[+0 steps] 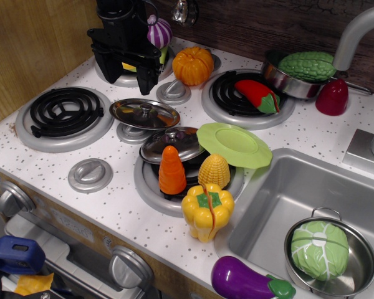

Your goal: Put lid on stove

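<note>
Purple toy eggplant (246, 281) lies at the front edge of the speckled stove (53, 157), beside a steel sink (280, 205) holding a pot (330, 256) with a cabbage (320, 249) inside. Just behind, a yellow bell pepper (207, 210), an ear of corn (214, 171) and a carrot (172, 170) crowd the front right burner (151, 190), where a domed steel lid (171, 143) and a light green plate (234, 144) also rest. The lid (144, 113) named in the task, flat and shiny with a small centre knob, sits perched on a grey stove knob (132, 132) between the burners, near the empty front left burner (63, 117). The black gripper (132, 62) hangs over the back left burner, apart from the lid; its jaws point down, but whether they are spread or pressed together cannot be told from this angle. An orange pumpkin (192, 65) and a purple onion (159, 31) sit close by the gripper.

Risks appear plain. The lid's knob is small and slick, so a pinch could slip, and a perched lid may tilt or slide off when touched. The domed lid lies just beside it and could be taken by mistake. A careless descent might also nudge the pumpkin.
</note>
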Action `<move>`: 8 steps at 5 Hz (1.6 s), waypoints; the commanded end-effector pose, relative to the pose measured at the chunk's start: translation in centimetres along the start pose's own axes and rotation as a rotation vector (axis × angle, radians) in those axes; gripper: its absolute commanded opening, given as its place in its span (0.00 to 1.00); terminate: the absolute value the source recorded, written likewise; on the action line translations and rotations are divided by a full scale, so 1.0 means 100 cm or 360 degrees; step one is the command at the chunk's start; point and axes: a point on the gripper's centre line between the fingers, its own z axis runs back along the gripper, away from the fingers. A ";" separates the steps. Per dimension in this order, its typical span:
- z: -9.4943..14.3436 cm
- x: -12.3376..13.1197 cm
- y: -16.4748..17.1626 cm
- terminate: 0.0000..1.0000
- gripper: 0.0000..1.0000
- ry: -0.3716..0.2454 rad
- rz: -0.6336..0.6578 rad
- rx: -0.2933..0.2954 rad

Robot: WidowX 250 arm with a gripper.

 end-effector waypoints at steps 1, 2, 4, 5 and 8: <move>0.000 0.000 0.000 0.00 1.00 0.0000 0.0000 0.0000; 0.001 0.007 -0.002 0.00 1.00 0.0040 -0.0052 -0.0019; -0.007 0.018 0.000 0.00 1.00 0.0064 -0.0101 -0.0086; -0.012 0.018 0.001 0.00 1.00 0.0077 -0.0101 -0.0126; -0.029 0.014 0.000 0.00 1.00 0.0070 -0.0102 -0.0206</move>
